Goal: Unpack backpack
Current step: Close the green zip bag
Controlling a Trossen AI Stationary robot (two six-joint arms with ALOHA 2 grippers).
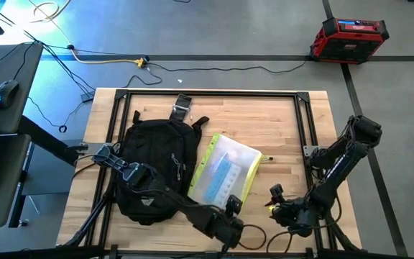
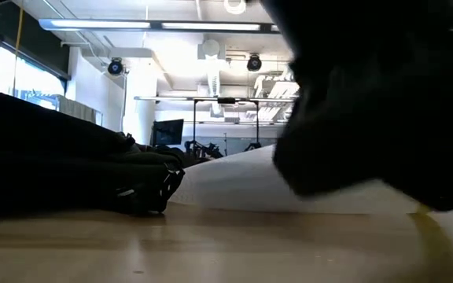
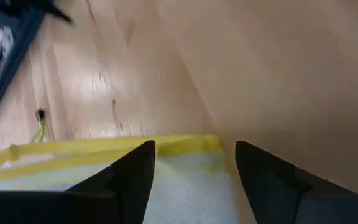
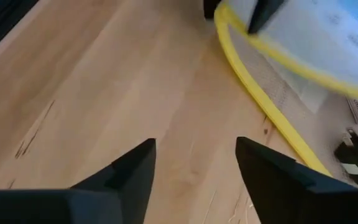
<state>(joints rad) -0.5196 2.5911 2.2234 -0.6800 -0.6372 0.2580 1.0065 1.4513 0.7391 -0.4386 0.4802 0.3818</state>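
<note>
You have the desk as the biggest thing in view, with a black frame around its edge. The backpack lies on it to the left of the pouch, the two touching or nearly so; from above you cannot tell whether its zipper is open. In the low view the backpack shows only as a dark mass at the left, and a large blurred black shape, too close to make out, covers much of the right. The pouch, clear with yellow trim, lies flat; its contents are hard to read. Your left pincer sits at the pouch's near edge, fingers spread over the yellow trim without gripping it. Your right pincer rests just right of the pouch above bare wood, fingers apart, holding nothing.
</note>
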